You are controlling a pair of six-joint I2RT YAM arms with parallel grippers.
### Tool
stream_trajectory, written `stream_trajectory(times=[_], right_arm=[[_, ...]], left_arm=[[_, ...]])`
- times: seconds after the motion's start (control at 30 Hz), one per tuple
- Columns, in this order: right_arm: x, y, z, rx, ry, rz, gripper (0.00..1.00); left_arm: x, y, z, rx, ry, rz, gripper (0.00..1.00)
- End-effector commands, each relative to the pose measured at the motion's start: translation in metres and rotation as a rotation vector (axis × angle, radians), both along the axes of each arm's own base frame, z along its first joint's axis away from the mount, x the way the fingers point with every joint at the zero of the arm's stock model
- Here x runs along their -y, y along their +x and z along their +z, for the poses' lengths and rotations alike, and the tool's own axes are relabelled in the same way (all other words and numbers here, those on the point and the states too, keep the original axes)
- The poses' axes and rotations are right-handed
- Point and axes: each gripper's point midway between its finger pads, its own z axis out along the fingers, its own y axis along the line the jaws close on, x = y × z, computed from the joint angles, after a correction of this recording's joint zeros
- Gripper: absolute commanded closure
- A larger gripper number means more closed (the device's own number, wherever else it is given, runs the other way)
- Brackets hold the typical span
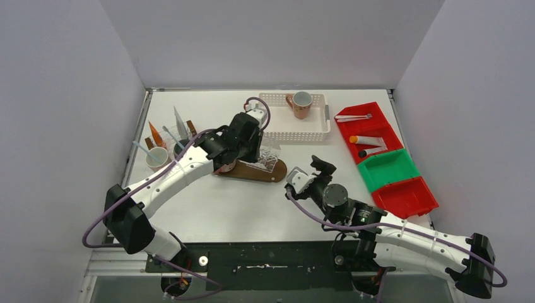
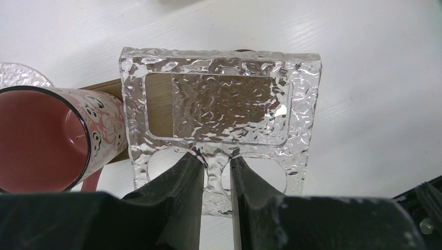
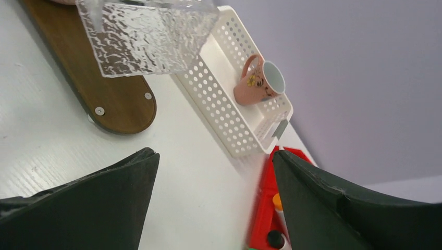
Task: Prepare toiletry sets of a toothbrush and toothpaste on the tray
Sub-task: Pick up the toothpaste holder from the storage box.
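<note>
A clear textured holder (image 1: 270, 158) with two round holes is held above the right of a wooden tray (image 1: 277, 172). My left gripper (image 1: 260, 153) is shut on it; in the left wrist view the gripper (image 2: 216, 156) pinches the strip between the holes of the holder (image 2: 224, 99). A pink-patterned mug (image 2: 41, 140) stands empty just left of it on the tray (image 2: 156, 96). More mugs (image 1: 156, 158) holding toothbrushes and tubes (image 1: 180, 123) stand at the far left. My right gripper (image 1: 312, 172) is open and empty right of the tray, also in its wrist view (image 3: 213, 172).
A white perforated basket (image 1: 277, 131) behind the tray holds a pink mug (image 1: 301, 104). At the right a red bin (image 1: 386, 126) holds a toothbrush (image 1: 353, 117) and tubes (image 1: 369, 140); a green bin (image 1: 388, 169) and another red bin (image 1: 407, 197) follow.
</note>
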Motion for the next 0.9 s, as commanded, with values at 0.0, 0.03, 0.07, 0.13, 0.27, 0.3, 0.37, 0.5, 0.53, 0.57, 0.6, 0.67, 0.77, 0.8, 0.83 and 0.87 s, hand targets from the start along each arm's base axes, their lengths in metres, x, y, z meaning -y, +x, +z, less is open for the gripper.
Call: stream_trajectory(times=[0.0,0.03,0.07,0.13,0.27,0.3,0.37,0.5,0.53,0.57,0.6,0.67,0.77,0.8,0.83,0.87], right_arm=[[0.023,0.008,0.02,-0.058,0.275,-0.223,0.15],[0.028,0.009,0.022,-0.057,0.298,-0.256,0.13],[0.035,0.011,0.023,-0.054,0.323,-0.298,0.12],[0.044,0.013,0.026,-0.049,0.365,-0.36,0.11],[0.063,0.018,0.026,-0.032,0.42,-0.498,0.1],[0.068,0.018,0.026,-0.026,0.427,-0.531,0.1],[0.074,0.019,0.024,-0.018,0.438,-0.571,0.1],[0.079,0.019,0.023,-0.006,0.497,-0.6,0.1],[0.08,0.019,0.024,-0.005,0.508,-0.604,0.1],[0.08,0.019,0.024,-0.005,0.513,-0.605,0.1],[0.08,0.019,0.025,-0.005,0.514,-0.605,0.1],[0.08,0.019,0.026,-0.002,0.51,-0.607,0.1],[0.081,0.02,0.026,-0.001,0.503,-0.613,0.1],[0.081,0.019,0.026,-0.001,0.504,-0.613,0.1],[0.081,0.019,0.026,-0.001,0.503,-0.615,0.1],[0.081,0.019,0.026,-0.002,0.503,-0.614,0.1]], left_arm=[[0.001,0.013,0.002,0.046,0.013,0.093,1.0],[0.0,0.014,-0.001,0.046,0.022,0.102,1.0],[0.001,0.014,-0.003,0.047,0.029,0.112,1.0],[-0.001,0.017,-0.01,0.054,0.048,0.143,1.0],[0.0,0.021,-0.024,0.048,0.062,0.187,1.0],[-0.001,0.021,-0.029,0.043,0.071,0.194,1.0],[-0.002,0.021,-0.039,0.031,0.096,0.207,1.0],[-0.011,0.025,-0.057,0.022,0.164,0.252,1.0],[-0.012,0.025,-0.06,0.019,0.177,0.26,1.0],[-0.013,0.026,-0.063,0.015,0.184,0.266,1.0],[-0.013,0.027,-0.066,0.011,0.19,0.271,1.0],[-0.012,0.028,-0.07,0.005,0.198,0.277,1.0],[-0.014,0.028,-0.076,-0.008,0.215,0.281,1.0],[-0.015,0.028,-0.078,-0.012,0.222,0.287,1.0],[-0.017,0.028,-0.079,-0.015,0.229,0.295,1.0],[-0.02,0.028,-0.08,-0.02,0.234,0.303,1.0]])
